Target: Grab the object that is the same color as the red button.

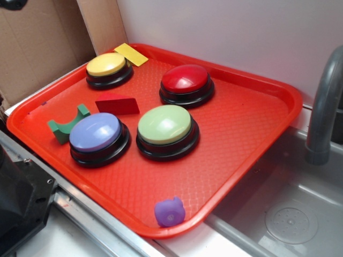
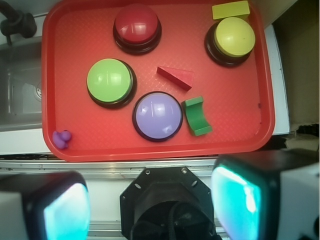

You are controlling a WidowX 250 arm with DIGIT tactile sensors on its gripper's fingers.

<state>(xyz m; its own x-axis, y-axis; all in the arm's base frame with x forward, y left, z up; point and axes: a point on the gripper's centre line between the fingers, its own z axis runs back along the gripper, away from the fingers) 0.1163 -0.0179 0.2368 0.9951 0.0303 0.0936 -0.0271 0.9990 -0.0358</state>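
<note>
Red plastic fills both views: the tray (image 1: 257,134) carries four dome buttons and a few small blocks. Nothing of the task is done yet, as we judge it. The dark red wedge (image 2: 176,77) lies flat and untouched near the tray's middle in the wrist view, at about five o'clock from the red button (image 2: 137,26) and at one o'clock from the blue-purple button (image 2: 158,115). It is apart from all of them. The green arch block (image 2: 196,116) sits just beside the blue-purple button at three o'clock.

Our claw (image 2: 150,205) hangs well above the bench edge, off the tray. Its two fingers (image 2: 237,197) stand wide apart and hold nothing, though they are blurred at the frame's bottom. The approach, descent and pinch all remain.
</note>
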